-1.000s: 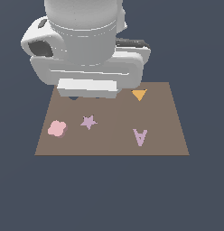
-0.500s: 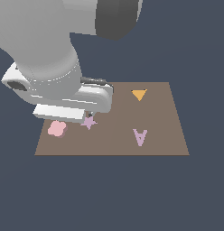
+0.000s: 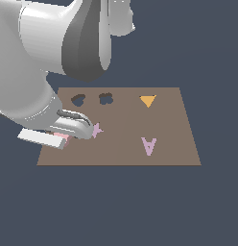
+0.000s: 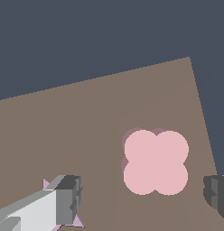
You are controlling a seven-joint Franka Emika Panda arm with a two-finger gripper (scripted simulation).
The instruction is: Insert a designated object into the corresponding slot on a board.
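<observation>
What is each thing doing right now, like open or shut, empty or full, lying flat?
pincer: open, fingers either side of the pink flower piece, not touching it
pink flower piece: flat on the board, not gripped
board: flat
clover slot: empty
heart-like hole: empty
lilac star: flat, partly hidden by the arm
lilac letter A: flat
orange triangle: flat

Board (image 3: 121, 144) brown; flower piece (image 4: 155, 162) pale pink; star (image 3: 97, 129) & letter A (image 3: 148, 145) lilac; triangle (image 3: 148, 101) orange; clover slot (image 3: 106, 98) dark; fingers (image 4: 68, 198) grey.

Arm (image 3: 49, 53) – glossy white rounded shells, dark grey joint band; fingers (image 4: 68, 198) grey, blocky.
</observation>
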